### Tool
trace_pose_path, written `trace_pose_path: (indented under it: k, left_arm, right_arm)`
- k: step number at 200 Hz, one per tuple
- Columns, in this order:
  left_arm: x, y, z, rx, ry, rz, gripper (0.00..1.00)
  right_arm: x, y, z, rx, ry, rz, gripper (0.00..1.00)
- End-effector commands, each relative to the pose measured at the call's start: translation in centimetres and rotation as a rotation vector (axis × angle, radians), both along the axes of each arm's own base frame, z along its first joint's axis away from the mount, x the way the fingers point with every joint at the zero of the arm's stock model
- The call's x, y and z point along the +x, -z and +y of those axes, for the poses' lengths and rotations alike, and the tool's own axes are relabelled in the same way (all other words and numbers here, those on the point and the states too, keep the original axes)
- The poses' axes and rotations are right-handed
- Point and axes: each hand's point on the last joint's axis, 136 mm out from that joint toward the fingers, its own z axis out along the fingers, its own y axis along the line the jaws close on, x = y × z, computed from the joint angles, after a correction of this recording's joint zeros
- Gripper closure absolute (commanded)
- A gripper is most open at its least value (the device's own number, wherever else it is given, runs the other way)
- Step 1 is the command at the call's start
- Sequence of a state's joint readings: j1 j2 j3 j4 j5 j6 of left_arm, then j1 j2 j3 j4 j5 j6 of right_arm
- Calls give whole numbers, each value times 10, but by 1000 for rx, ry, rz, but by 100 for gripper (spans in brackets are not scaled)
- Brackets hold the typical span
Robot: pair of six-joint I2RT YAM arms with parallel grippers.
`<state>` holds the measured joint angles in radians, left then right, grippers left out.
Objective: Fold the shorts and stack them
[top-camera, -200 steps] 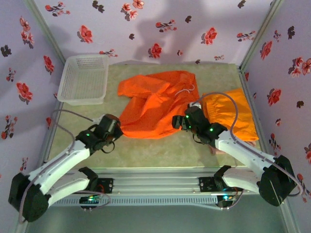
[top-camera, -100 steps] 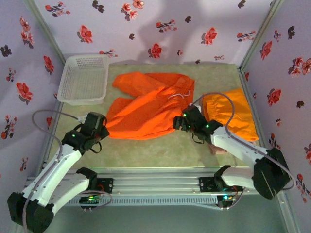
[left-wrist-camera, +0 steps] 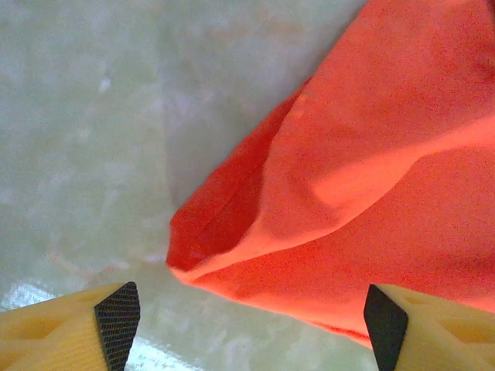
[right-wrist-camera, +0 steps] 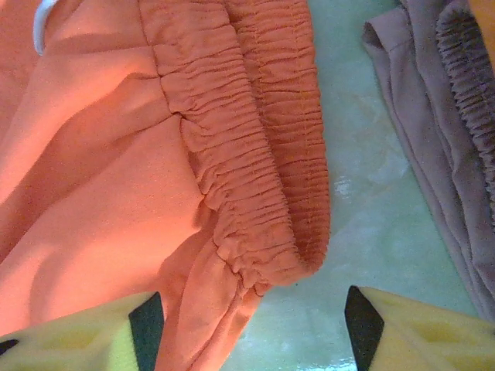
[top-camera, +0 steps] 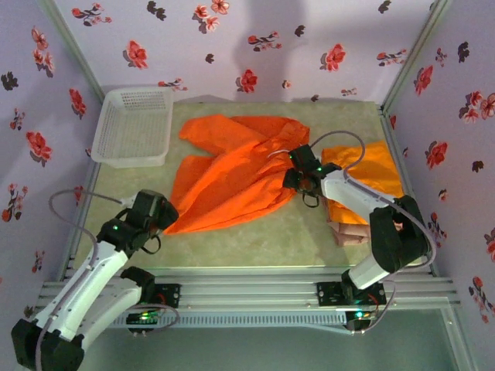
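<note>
**Overhead view, left to right.** In the upper left of the frame you find the white mesh plastic basket [top-camera: 133, 124]. It stands on the pale green table [top-camera: 255, 243] beside the flower-papered wall [top-camera: 232, 46], just clear of the cloth. At lower left, the left gripper [top-camera: 160, 214] hovers at the lower left corner of the loose bright orange shorts [top-camera: 232, 174]. That garment lies unfolded and rumpled across the centre, one leg reaching toward the basket. Its white drawstring [top-camera: 278, 154] shows near its right edge. At that edge you see the right gripper [top-camera: 298, 176]. Right of it, the folded bright orange shorts [top-camera: 375, 174] rest on the dusty pink-beige shorts [top-camera: 348, 232], whose edge peeks out along the lower side of the pile.

**Left wrist view.** The left gripper [left-wrist-camera: 251, 321] has its jaws wide apart. You see one black pad [left-wrist-camera: 117, 313] at lower left and the other at lower right. A doubled corner of the loose bright orange shorts [left-wrist-camera: 363, 170] lies on the table [left-wrist-camera: 85, 116] just ahead of the tips; neither pad presses it.

**Right wrist view.** The right gripper [right-wrist-camera: 255, 325] also has its jaws parted and clamps nothing. The gathered elastic waistband [right-wrist-camera: 255, 154] runs from the top centre down toward the gap. Orange cloth lies against the left fingertip [right-wrist-camera: 147, 321], while bare table lies before the right one. The drawstring [right-wrist-camera: 42, 19] shows in the upper left corner. At upper right you see the dusty pink-beige shorts [right-wrist-camera: 433, 108], separated from the waistband by a strip of table [right-wrist-camera: 356, 209].
</note>
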<state>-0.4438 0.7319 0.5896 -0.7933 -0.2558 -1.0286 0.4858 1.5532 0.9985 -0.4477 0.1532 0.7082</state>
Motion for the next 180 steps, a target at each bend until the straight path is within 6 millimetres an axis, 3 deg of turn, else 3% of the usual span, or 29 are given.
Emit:
trace_pose_path:
  k: [1,22,49,72,128,180]
  left_arm:
    - [-15,24,2,-71,-93,60,18]
    - [-15,33,2,-97,-121,54,11]
    - [-11,36,7,-113,-161,40,12]
    - [-10,44,7,-164,-203,48,21]
    - [-4,64,-6,-262,-217,64,26]
    - [8,74,-9,-268,-204,48,38]
  right_arm:
    - [-3,5,-4,43,119,37,37]
    - [-1,9,-6,86,225,36,37]
    - [1,14,-11,97,322,41,39]
    - [4,20,-12,112,375,37,39]
    - [13,27,-10,132,417,29,39]
    - [17,38,-9,121,418,47,40]
